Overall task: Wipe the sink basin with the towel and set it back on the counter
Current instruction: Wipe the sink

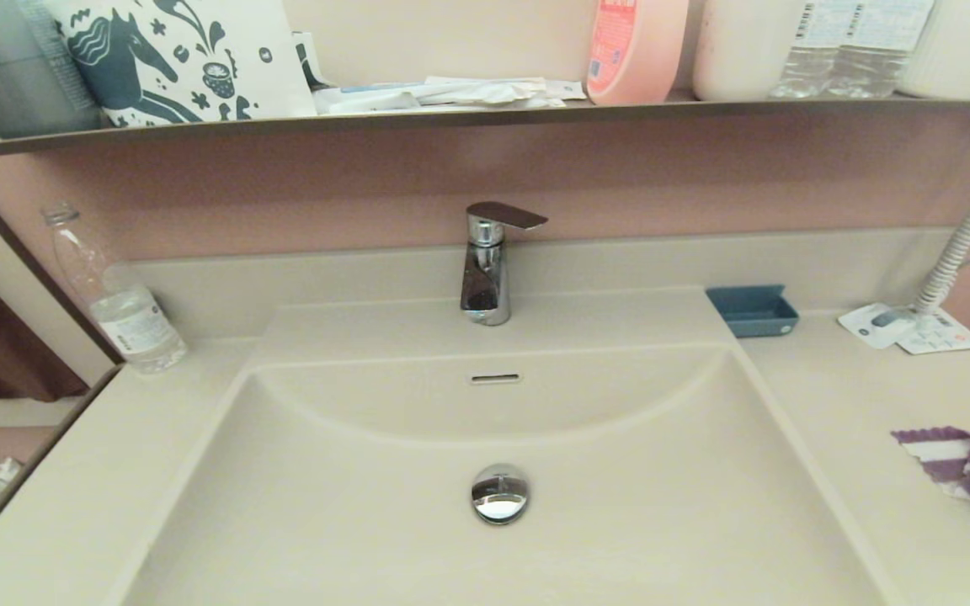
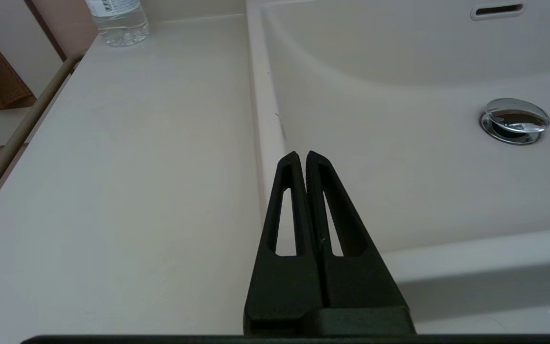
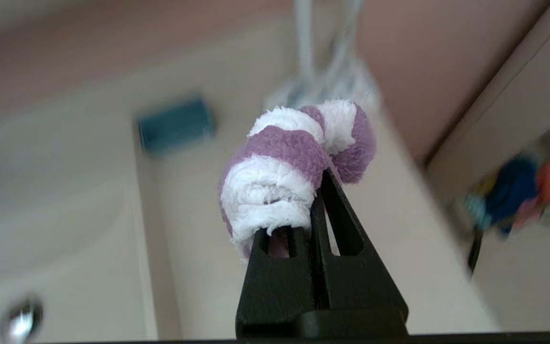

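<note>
step: towel (image 3: 290, 167) gripped by right gripper (image 3: 314, 196) over right counter (image 1: 855, 404) | left gripper (image 2: 301, 157) clenched, empty, near-left | next: carry towel into sink basin (image 1: 367, 505), likely

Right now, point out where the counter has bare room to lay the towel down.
Two bare patches on the counter: right of the sink basin, between the blue tray and the towel in the right hand; and left of it, before the water bottle, near the shut left hand. The paper card and coiled cord crowd the back right corner.

soft even light, glare on the drain plug (image 1: 499, 495), right wrist background blurred.
</note>
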`<state>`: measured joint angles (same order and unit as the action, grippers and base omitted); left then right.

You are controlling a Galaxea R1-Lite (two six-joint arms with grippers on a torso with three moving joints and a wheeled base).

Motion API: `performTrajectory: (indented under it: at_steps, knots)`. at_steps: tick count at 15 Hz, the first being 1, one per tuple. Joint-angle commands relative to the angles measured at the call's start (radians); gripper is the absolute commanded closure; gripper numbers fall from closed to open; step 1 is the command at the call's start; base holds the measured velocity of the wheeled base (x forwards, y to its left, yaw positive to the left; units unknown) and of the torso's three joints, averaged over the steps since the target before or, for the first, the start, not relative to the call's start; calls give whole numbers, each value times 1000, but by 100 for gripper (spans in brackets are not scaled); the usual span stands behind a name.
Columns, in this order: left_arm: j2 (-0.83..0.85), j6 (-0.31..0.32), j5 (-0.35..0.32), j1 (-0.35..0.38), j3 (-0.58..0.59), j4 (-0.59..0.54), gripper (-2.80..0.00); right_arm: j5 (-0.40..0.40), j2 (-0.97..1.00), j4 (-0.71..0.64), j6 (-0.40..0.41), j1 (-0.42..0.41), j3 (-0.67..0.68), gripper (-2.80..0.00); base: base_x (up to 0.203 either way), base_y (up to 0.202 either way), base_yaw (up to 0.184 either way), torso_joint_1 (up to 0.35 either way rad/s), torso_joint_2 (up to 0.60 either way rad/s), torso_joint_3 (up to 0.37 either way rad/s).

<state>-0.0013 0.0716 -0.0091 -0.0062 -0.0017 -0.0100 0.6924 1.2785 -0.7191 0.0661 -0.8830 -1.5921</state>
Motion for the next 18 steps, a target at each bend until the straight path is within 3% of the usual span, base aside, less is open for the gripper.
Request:
performTrajectory:
  at_steps: [1, 2, 5, 10, 16, 18]
  knots:
    - [1, 0, 1, 0, 0, 0, 0, -195, 9, -5, 52, 199, 189, 0, 0, 0, 0, 0, 0, 0]
    - [1, 0, 0, 0, 0, 0, 0, -283, 16, 0, 62, 273, 246, 0, 0, 0, 0, 0, 0, 0]
    - [1, 0, 0, 0, 0, 1, 0, -460, 86, 34, -13, 431, 310, 0, 0, 0, 0, 0, 0, 0]
    - [1, 0, 0, 0, 0, -1, 0, -702, 195, 40, -30, 505, 329, 0, 0, 0, 0, 0, 0, 0]
    - [1, 0, 0, 0, 0, -1, 0, -755, 196, 43, -149, 627, 392, 0, 0, 0, 0, 0, 0, 0]
    - [1, 0, 1, 0, 0, 1, 0, -766, 205, 103, -192, 668, 409, 0, 0, 0, 0, 0, 0, 0]
